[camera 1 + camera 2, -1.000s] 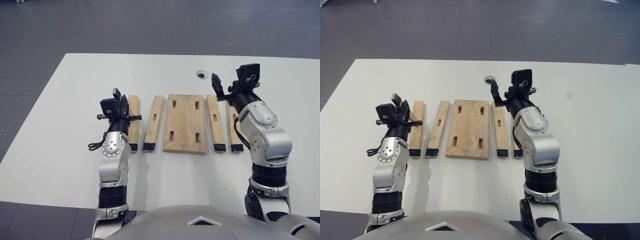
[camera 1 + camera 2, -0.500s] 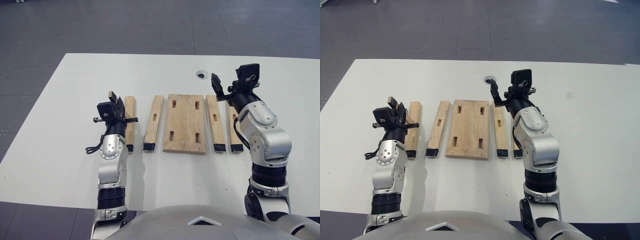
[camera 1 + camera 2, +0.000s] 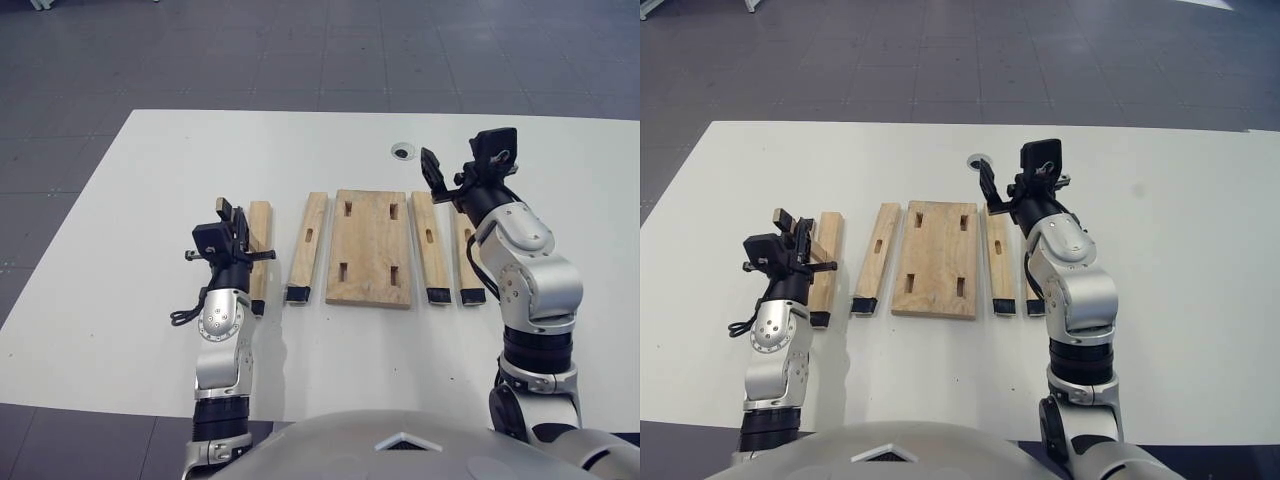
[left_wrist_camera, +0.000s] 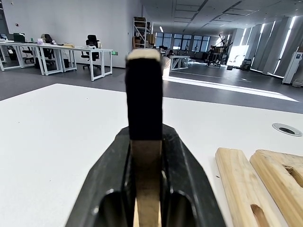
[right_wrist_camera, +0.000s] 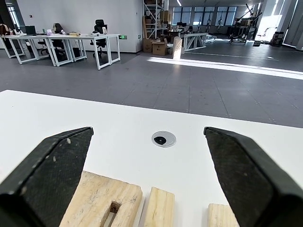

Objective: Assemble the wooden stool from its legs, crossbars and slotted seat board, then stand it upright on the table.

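Note:
The slotted seat board lies flat mid-table. Two black-tipped wooden legs lie to its left and two more to its right. My left gripper hovers beside the far end of the leftmost leg, shut on a thin wooden crossbar with a black end that stands up between its fingers. My right gripper is held above the far ends of the right legs, open and holding nothing; its fingers stand wide apart.
A round cable grommet sits in the white table beyond the board. Bare tabletop stretches to the left, the right and in front of the parts. Beyond the table's far edge is grey floor.
My left gripper has moved left and a little nearer with the crossbar, staying at the leftmost leg's outer side. The right arm is still.

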### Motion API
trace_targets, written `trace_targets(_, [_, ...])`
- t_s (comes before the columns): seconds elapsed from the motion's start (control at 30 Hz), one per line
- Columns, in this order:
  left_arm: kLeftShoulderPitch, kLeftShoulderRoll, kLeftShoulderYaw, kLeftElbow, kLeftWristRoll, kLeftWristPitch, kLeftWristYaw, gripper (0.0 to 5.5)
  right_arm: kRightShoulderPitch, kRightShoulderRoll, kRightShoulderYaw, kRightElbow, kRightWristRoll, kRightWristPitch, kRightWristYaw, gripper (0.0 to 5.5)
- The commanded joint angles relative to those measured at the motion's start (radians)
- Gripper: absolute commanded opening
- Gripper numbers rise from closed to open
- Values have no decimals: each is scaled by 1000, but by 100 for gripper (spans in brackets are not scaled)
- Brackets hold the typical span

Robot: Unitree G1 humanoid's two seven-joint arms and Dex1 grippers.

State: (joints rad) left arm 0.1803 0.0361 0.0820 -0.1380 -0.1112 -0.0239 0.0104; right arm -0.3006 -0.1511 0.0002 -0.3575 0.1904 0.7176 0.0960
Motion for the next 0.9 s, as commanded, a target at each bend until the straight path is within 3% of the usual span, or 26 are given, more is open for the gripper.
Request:
trace_targets(0.03, [188,-7,-13,192,22,132,-3,42,-28,-13,-4,9,-6,8,9,431])
trace_targets(0.27, [243,-23,-9,256,21,77,11,42,-38,-16,1,23,-7,1,15,431])
trace_targets(0.53, [62,3,21,329,26,61,34,42,-39,-1,-12,22,-14,-6,-8,431])
trace_targets(0.73, [123,-9,3,296,52,35,43,42,-33,-5,-13,12,-10,-2,-16,431])
trace_targets(0.9, [36,-6,12,320,61,45,57,42,-36,-1,-7,13,-10,0,-19,431])
